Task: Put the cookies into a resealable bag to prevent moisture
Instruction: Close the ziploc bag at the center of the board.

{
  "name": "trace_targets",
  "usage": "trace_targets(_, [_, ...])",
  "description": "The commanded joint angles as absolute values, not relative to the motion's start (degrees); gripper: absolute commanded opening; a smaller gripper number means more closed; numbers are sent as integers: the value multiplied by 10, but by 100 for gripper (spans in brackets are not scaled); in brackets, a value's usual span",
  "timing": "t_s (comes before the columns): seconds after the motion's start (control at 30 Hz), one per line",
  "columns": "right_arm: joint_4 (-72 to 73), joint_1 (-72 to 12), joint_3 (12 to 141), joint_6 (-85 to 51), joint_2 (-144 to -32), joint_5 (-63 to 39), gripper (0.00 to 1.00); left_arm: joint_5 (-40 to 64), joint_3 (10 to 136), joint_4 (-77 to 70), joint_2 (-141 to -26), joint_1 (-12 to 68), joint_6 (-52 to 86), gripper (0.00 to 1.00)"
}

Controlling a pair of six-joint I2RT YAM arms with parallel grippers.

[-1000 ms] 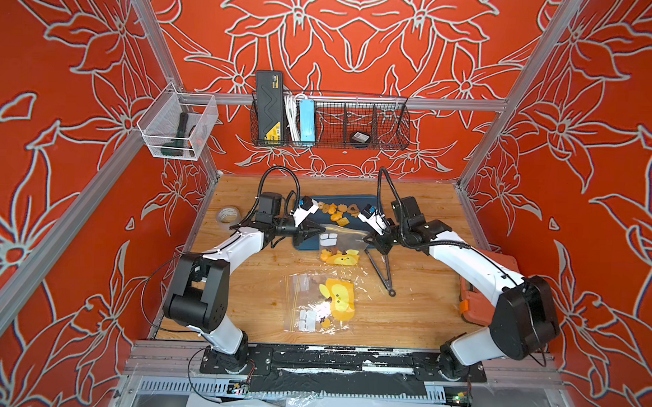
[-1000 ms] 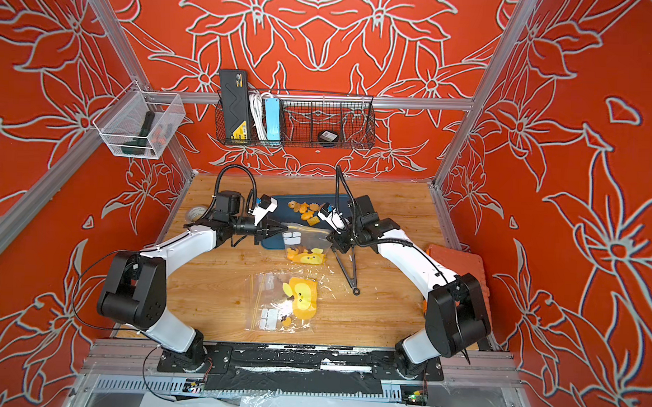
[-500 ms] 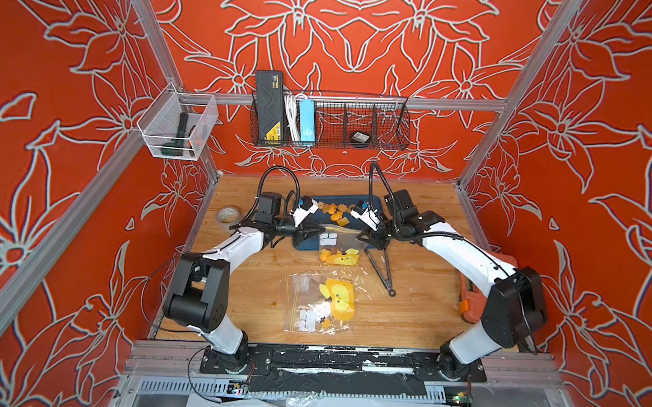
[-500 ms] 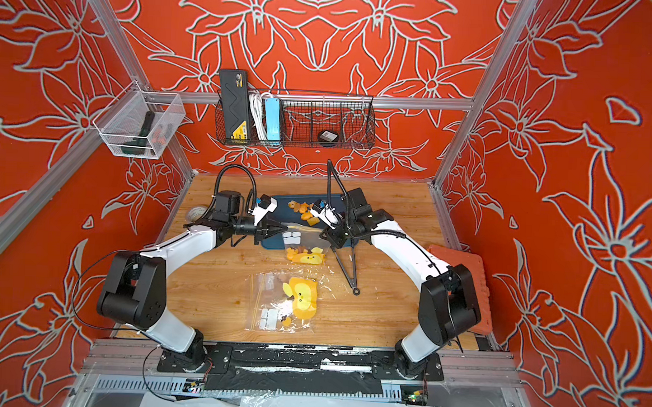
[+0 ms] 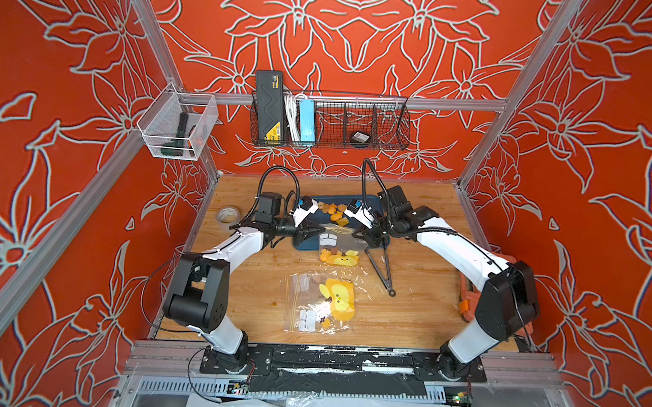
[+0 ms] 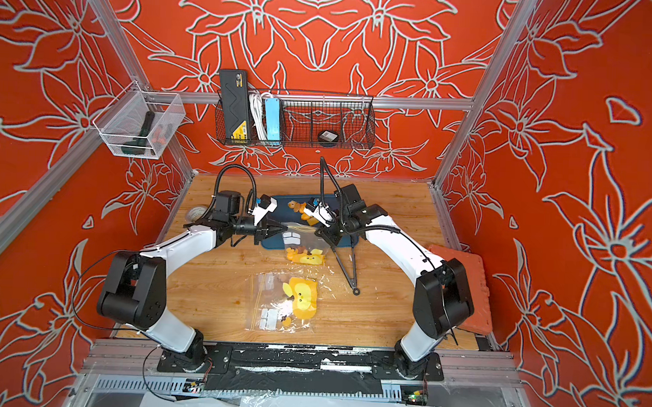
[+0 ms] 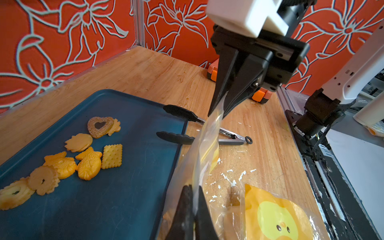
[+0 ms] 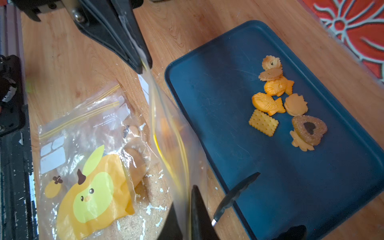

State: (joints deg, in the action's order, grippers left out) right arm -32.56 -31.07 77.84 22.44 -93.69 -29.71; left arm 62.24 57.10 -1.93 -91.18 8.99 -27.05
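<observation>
Stretched bag taut along the tray rim, left fingers and right fingers pinched its top corners, bare tray floor before the cookies

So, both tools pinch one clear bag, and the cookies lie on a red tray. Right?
No: the tray is dark blue, as the left wrist view shows. The cookies lie on it; left tool and right tool pinch the bag.
</observation>
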Motion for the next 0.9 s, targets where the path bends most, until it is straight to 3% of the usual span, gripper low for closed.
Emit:
trace_targets(0.0, [-329,-315,797,235,-948,-308,0,638,587,-11,-917,88,-282,0])
trace_targets(0.03, [-330,-315,800,234,-950,-308,1,637,587,-11,-917,88,-283,0])
trace_targets(0.1, [-315,-316,794,229,-948,-302,18,637,587,-11,-917,88,-282,0])
trace_targets(0.13, [-307,-316,789,226,-945,-300,17,637,587,-11,-917,88,-282,0])
trace_targets(0.17, [-306,-317,789,225,-944,-300,4,637,587,-11,-917,88,-283,0])
trace_targets(0.23, [-314,-316,791,228,-943,-296,0,635,586,-10,-916,88,-284,0])
trace_targets(0.37, [-297,-310,755,217,-911,-261,34,634,587,-11,-917,87,-283,0])
trace_targets(0.43, [-283,-301,728,209,-887,-261,42,634,586,-11,-917,87,-283,0])
trace_targets(0.53, [-267,-280,691,198,-857,-279,42,634,587,-11,-917,86,-283,0])
trace_targets(0.87, [-234,-226,639,178,-824,-340,24,633,585,-10,-918,85,-284,0])
